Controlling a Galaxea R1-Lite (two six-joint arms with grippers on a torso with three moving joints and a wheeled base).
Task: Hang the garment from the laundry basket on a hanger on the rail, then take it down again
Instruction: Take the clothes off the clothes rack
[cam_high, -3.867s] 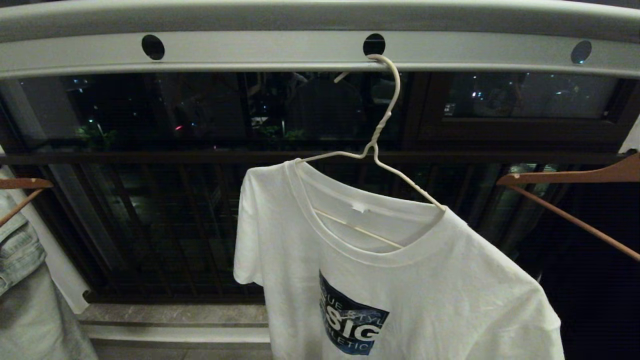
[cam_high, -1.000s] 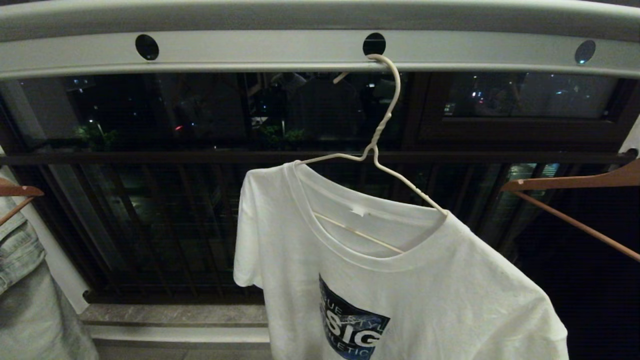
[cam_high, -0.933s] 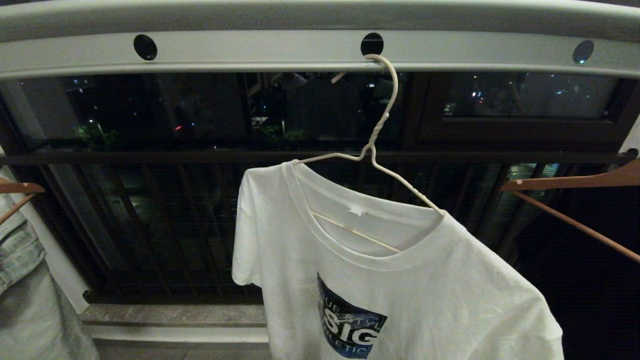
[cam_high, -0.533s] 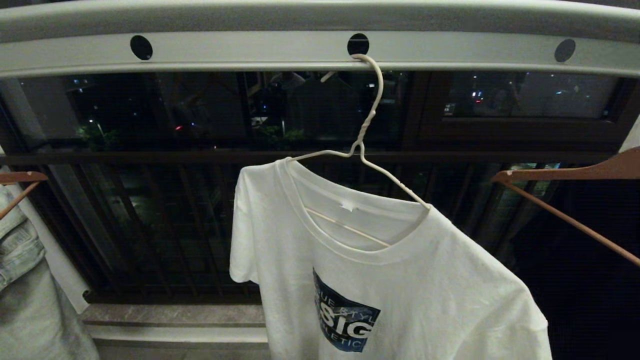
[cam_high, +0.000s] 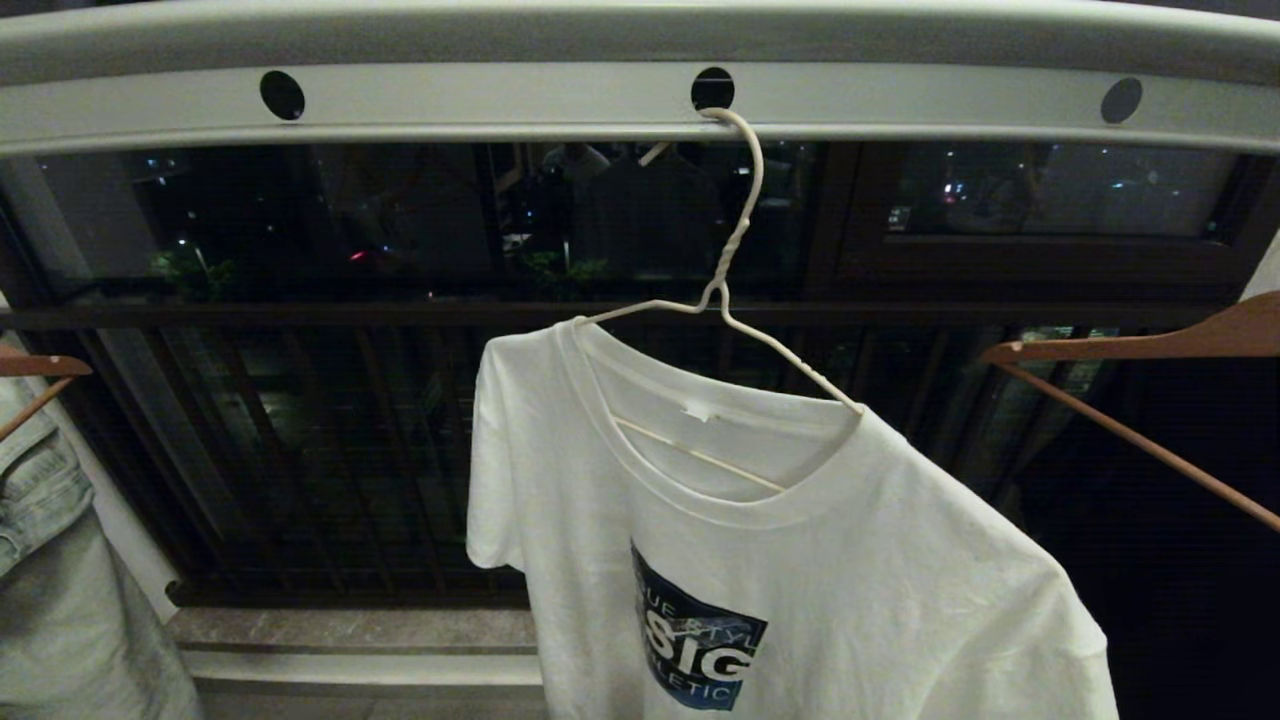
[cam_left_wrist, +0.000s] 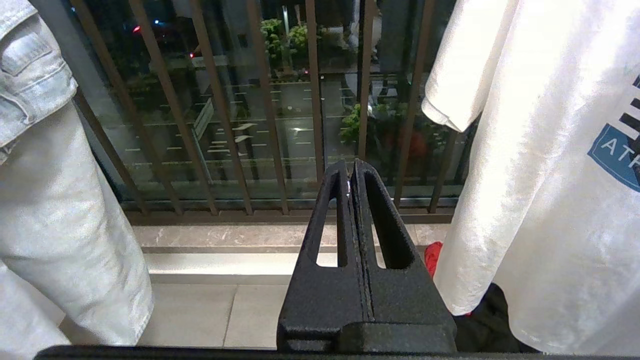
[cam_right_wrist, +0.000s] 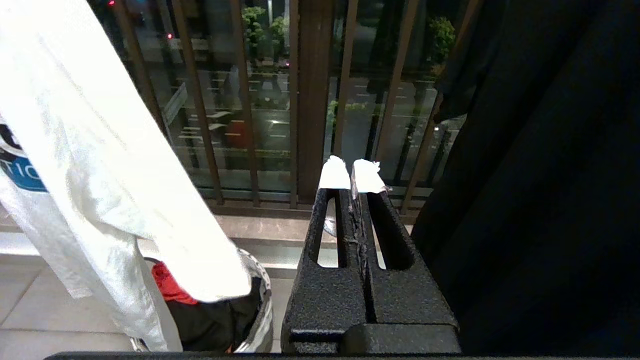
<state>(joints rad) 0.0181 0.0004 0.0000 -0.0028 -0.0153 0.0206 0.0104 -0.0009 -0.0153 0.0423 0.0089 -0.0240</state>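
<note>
Pale grey metal, the rail (cam_high: 640, 100) has slid slightly toward frame left since a second ago, but your camera stayed still; nothing was handled. The garment (cam_high: 800, 560) hangs centre-right on the hanger (cam_high: 735, 250), first half done. Left gripper (cam_left_wrist: 351, 170) and right gripper (cam_right_wrist: 352, 172), pressed together and empty, flank its hem without touching

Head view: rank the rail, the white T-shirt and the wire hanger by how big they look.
1. rail, spanning the picture.
2. white T-shirt, though its bottom is cut off, so these two are unsure.
3. wire hanger, clearly smallest.
</note>
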